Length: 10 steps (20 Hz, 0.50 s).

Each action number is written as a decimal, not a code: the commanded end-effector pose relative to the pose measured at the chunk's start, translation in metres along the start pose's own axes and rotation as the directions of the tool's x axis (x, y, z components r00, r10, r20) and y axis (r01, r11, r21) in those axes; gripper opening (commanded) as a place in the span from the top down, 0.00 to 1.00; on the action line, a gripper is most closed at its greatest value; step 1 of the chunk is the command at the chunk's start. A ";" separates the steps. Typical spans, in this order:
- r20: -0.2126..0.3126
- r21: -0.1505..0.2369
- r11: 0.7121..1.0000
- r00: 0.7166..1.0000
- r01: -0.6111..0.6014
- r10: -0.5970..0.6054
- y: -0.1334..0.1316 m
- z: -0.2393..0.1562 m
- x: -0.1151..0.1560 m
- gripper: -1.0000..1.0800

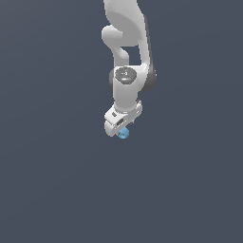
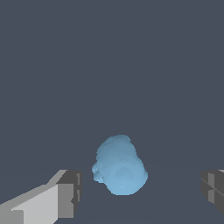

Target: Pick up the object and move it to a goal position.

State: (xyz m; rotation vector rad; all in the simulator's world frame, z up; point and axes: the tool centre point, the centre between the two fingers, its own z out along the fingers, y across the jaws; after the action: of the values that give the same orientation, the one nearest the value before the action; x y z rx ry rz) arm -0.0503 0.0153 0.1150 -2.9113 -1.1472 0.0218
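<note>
The object is a tiny light-blue rounded blob (image 1: 124, 133) lying on the dark grey floor, just below the white arm's hand in the exterior view. In the wrist view the blob (image 2: 119, 165) sits between the two fingers, nearer one finger (image 2: 65, 197) than the other (image 2: 213, 186), touching neither. My gripper (image 1: 119, 130) is open, low over the blob, with a wide gap between the fingertips. Only the upper part of the blob is hidden by the hand in the exterior view.
The white arm (image 1: 127, 61) comes down from the top middle of the exterior view. The flat dark grey floor (image 1: 57, 180) fills all the rest of both views.
</note>
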 end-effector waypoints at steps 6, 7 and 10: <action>-0.001 -0.009 0.978 0.978 0.209 -0.209 -0.006 0.009 -0.011 0.04; -0.001 -0.010 0.972 0.972 0.235 -0.235 -0.007 0.010 -0.012 0.04; -0.001 -0.012 0.953 0.953 0.303 -0.303 -0.010 0.013 -0.015 0.04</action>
State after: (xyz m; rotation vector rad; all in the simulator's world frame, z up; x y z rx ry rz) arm -0.0664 0.0123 0.1041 -2.7368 -1.5318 0.0093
